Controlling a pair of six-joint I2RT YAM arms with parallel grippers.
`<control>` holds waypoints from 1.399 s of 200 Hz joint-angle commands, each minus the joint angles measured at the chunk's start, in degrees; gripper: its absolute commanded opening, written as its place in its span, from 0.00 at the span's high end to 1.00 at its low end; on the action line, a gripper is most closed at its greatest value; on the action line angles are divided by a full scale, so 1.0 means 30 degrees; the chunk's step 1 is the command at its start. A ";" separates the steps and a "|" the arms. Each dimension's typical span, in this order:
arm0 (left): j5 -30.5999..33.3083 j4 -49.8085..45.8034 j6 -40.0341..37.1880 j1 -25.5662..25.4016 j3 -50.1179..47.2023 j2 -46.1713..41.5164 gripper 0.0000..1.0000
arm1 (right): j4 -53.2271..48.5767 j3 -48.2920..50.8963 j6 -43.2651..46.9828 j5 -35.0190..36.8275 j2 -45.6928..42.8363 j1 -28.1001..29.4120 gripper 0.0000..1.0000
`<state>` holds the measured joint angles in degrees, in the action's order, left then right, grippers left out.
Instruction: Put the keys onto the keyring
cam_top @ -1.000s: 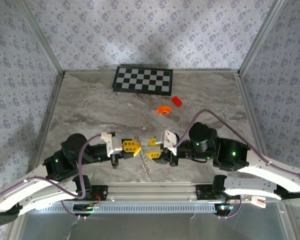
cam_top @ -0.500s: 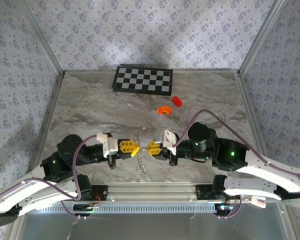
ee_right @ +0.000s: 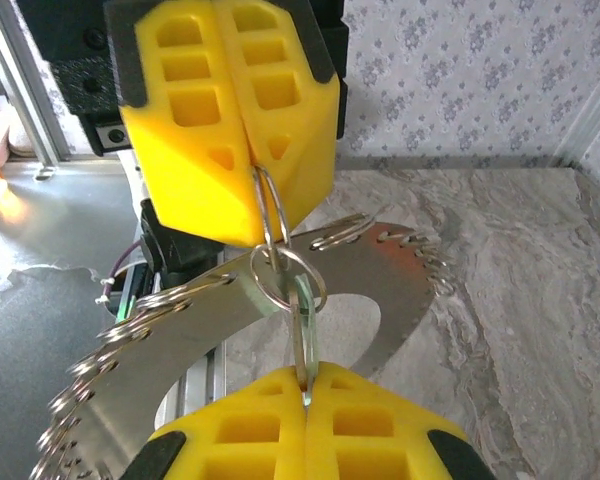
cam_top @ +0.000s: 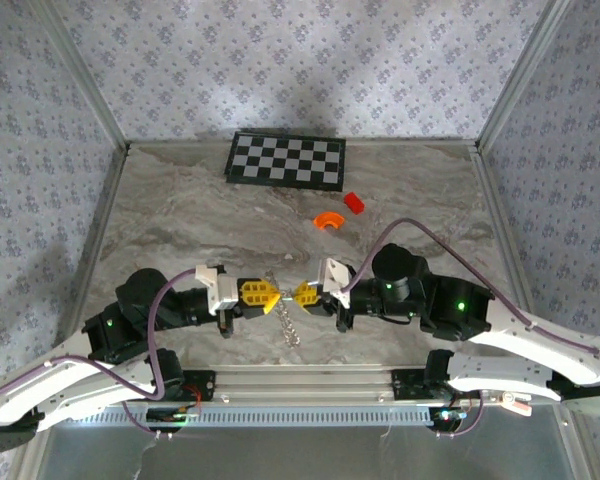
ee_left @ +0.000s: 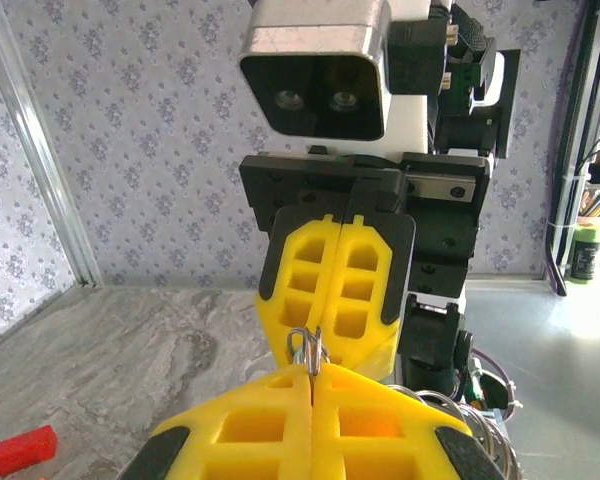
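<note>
Both claws meet nose to nose over the near middle of the counter (cam_top: pixel 180 220), and the work sits right between them. The left claw (cam_top: pixel 269 295) is pressed together on the wire of the keyring (ee_right: pixel 267 215). From the right wrist you can see that loop running straight into its yellow fingertips (ee_right: pixel 242 205).

The right claw (cam_top: pixel 301 293) is closed too, pinching a thin flat piece that I take to be a key (ee_right: pixel 301 335) seen edge-on. That piece meets a small ring (ee_right: pixel 292 278) at the junction, with a curved metal strip (ee_right: pixel 385 265) lined with loops hanging behind it.

So this looks like mid-threading: metal is gripped on both sides and the parts are touching. Whether the key is fully wound on, I can't tell. What's left, by my read, is working it round the coil and letting go. The orange piece (cam_top: pixel 328 220) and red block (cam_top: pixel 353 202) sit well apart, farther back.
</note>
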<state>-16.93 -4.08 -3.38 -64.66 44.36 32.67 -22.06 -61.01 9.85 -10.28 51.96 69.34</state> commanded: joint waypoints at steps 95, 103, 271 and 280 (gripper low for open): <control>0.0405 0.1282 -0.0184 -0.0067 -0.0466 -0.0689 1.00 | -0.0032 0.0660 0.0021 0.1231 -0.0767 0.0383 0.82; 0.0419 0.1277 -0.0170 -0.0066 -0.0501 -0.0721 1.00 | 0.0176 0.0772 -0.0001 0.1209 -0.1059 0.0382 0.74; -0.0715 0.1527 0.0034 -0.0067 -0.0519 -0.0407 1.00 | 0.4060 0.0890 -0.0741 -0.1851 -0.1160 0.0616 0.55; -0.0742 0.1551 0.0028 -0.0066 -0.0544 -0.0396 1.00 | 0.4314 0.0913 -0.0809 -0.2013 -0.1021 0.0617 0.56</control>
<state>-17.61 -3.25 -3.53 -64.64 42.46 31.68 -12.80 -58.74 8.95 -13.56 47.90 70.70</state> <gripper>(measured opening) 0.044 0.447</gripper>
